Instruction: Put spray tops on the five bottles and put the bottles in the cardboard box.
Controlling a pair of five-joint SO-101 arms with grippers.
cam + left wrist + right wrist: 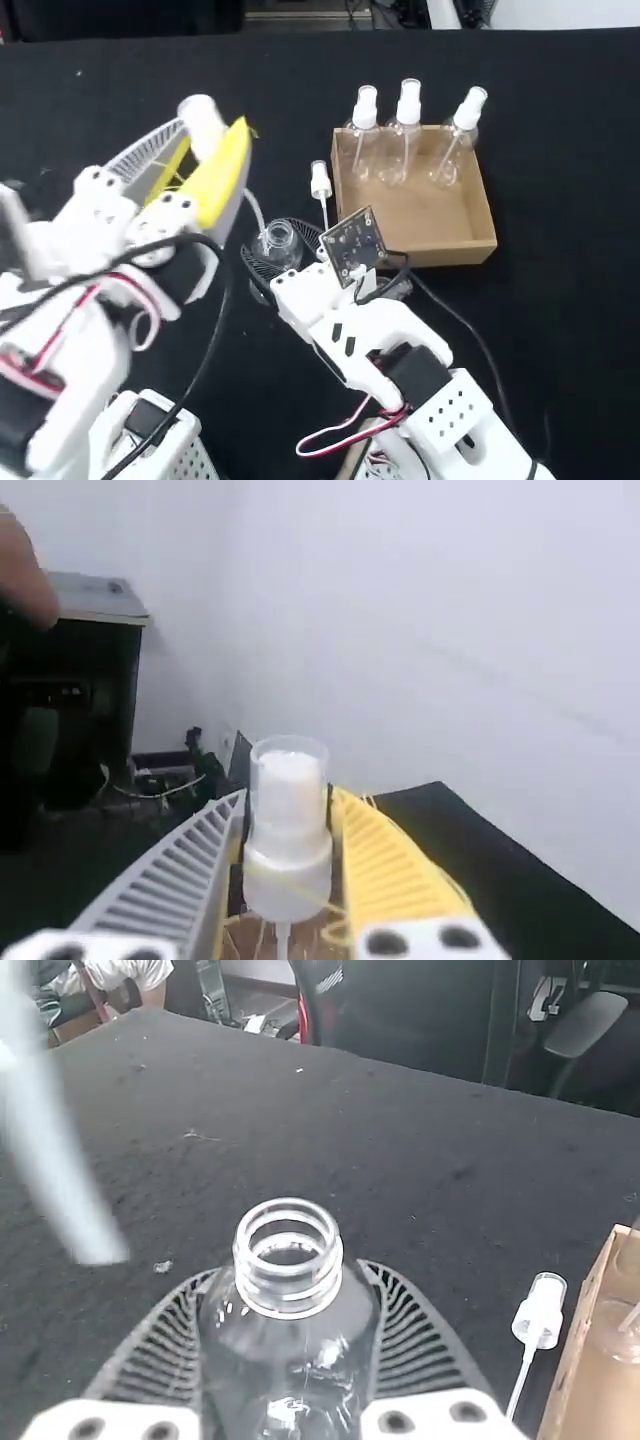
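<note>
Black tabletop (560, 150) carries the cardboard box (432, 218), with three capped bottles (405, 140) standing along its far side. The right claw (290, 1275) is closed around an uncapped bottle (285, 1345) just beside the box. The left claw (288, 798) pinches a spray top (288, 855), held up off the tabletop. A loose spray top (320, 182) lies near the box.

And the left gripper (287, 825) is tilted up off the table, grey and yellow fingers (385, 865) pinched on a spray top (288, 775) standing between them. The right gripper (290, 1285) sits low, dark ribbed fingers (410, 1330) clamped round an open bottle (288, 1260) (neck poking past the fingertips).
</note>
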